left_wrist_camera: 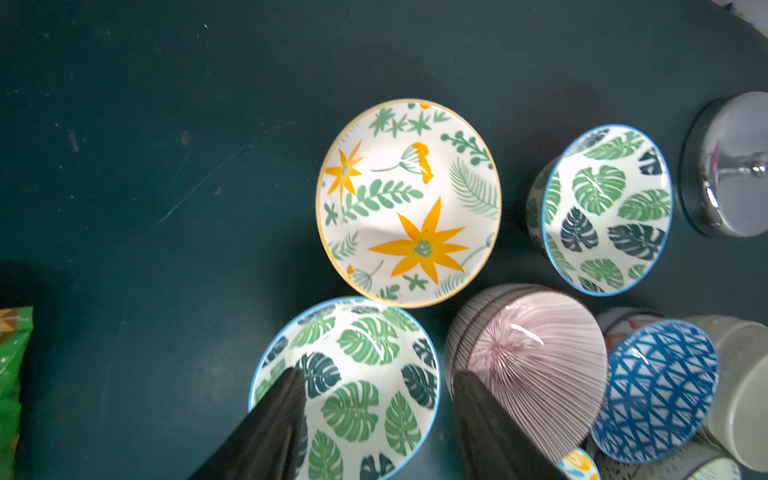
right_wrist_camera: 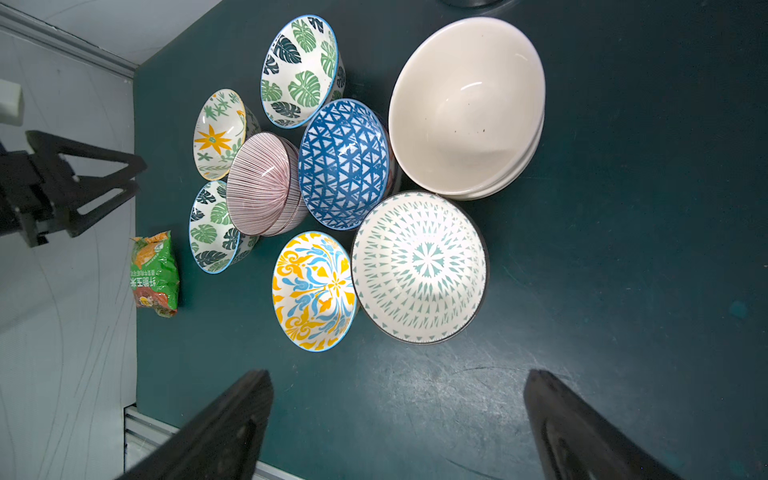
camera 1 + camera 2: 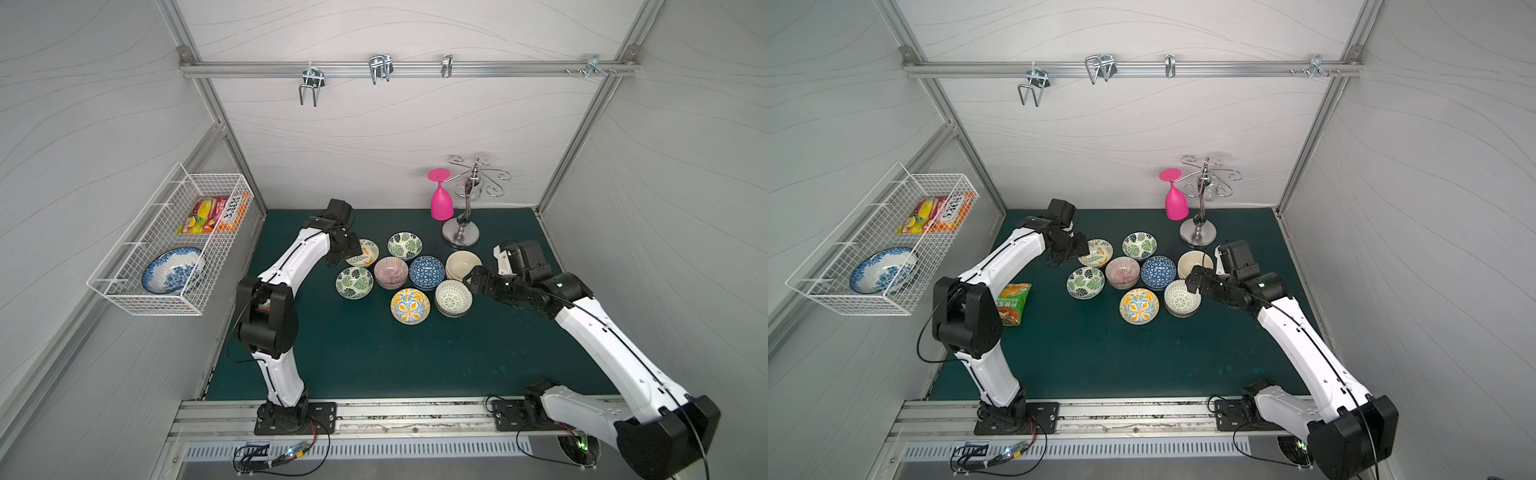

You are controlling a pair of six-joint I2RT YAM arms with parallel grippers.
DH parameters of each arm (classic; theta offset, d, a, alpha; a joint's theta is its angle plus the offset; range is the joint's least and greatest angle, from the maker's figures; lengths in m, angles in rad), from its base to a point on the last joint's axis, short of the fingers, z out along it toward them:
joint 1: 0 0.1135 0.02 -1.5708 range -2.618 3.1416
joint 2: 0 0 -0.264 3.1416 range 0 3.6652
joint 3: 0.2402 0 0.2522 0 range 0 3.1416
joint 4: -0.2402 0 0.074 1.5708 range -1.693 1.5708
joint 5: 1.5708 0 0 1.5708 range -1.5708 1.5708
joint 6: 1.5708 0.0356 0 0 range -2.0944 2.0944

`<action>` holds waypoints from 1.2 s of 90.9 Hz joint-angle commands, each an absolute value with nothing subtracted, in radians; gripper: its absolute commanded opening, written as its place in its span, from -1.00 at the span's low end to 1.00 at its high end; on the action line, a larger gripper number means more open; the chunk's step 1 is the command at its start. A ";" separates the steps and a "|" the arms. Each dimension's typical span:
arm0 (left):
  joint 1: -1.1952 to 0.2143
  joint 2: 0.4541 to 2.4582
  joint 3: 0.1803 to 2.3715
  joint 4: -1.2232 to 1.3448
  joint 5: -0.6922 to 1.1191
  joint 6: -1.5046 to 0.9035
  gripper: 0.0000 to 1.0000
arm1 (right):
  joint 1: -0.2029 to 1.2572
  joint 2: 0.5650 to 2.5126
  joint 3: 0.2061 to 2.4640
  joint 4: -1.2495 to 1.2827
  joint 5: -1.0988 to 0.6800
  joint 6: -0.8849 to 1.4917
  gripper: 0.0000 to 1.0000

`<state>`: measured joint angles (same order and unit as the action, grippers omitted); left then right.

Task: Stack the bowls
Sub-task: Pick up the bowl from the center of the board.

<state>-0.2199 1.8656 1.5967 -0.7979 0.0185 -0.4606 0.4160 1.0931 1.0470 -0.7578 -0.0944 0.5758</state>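
Left claw (image 1: 376, 374), apart and empty, hovers beside the pink-striped bowl (image 1: 536, 361), where close-packed bowls (image 3: 427, 272) could be knocked on descent; right claw (image 2: 401, 374) gapes empty farther off.

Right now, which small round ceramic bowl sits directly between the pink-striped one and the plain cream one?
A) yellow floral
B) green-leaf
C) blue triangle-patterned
C: in a top view the blue triangle-patterned bowl lies in line between the pink-striped bowl and the plain cream bowl.
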 commanded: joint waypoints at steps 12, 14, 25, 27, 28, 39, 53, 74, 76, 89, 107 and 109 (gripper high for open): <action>-0.192 2.008 1.744 -0.794 0.005 -0.402 0.19 | 0.404 1.119 1.101 -0.774 -0.097 0.568 0.98; -0.188 2.012 1.744 -0.789 0.008 -0.402 0.18 | 0.404 1.123 1.106 -0.776 -0.097 0.569 0.98; -0.152 2.047 1.743 -0.763 0.045 -0.408 0.12 | 0.401 1.140 1.119 -0.777 -0.099 0.567 0.98; -0.145 2.053 1.742 -0.761 0.054 -0.413 0.11 | 0.400 1.143 1.120 -0.778 -0.100 0.566 0.98; -0.141 2.056 1.741 -0.760 0.059 -0.414 0.11 | 0.400 1.147 1.121 -0.778 -0.101 0.567 0.98; -0.124 2.071 1.717 -0.727 0.091 -0.422 0.04 | 0.397 1.170 1.134 -0.778 -0.108 0.565 0.98; -0.123 2.081 1.681 -0.678 0.119 -0.423 -0.13 | 0.394 1.193 1.149 -0.774 -0.118 0.563 0.98; -0.123 2.100 1.658 -0.635 0.144 -0.423 -0.29 | 0.387 1.202 1.148 -0.775 -0.127 0.557 0.98; -0.123 2.101 1.654 -0.631 0.147 -0.424 -0.31 | 0.386 1.201 1.146 -0.775 -0.128 0.557 0.98; -0.123 2.110 1.647 -0.622 0.152 -0.435 -0.41 | 0.378 1.194 1.142 -0.779 -0.135 0.552 0.98; -0.123 2.112 1.635 -0.612 0.160 -0.446 -0.52 | 0.364 1.185 1.143 -0.784 -0.145 0.545 0.98; -0.123 2.113 1.634 -0.610 0.162 -0.447 -0.53 | 0.363 1.183 1.143 -0.786 -0.146 0.545 0.98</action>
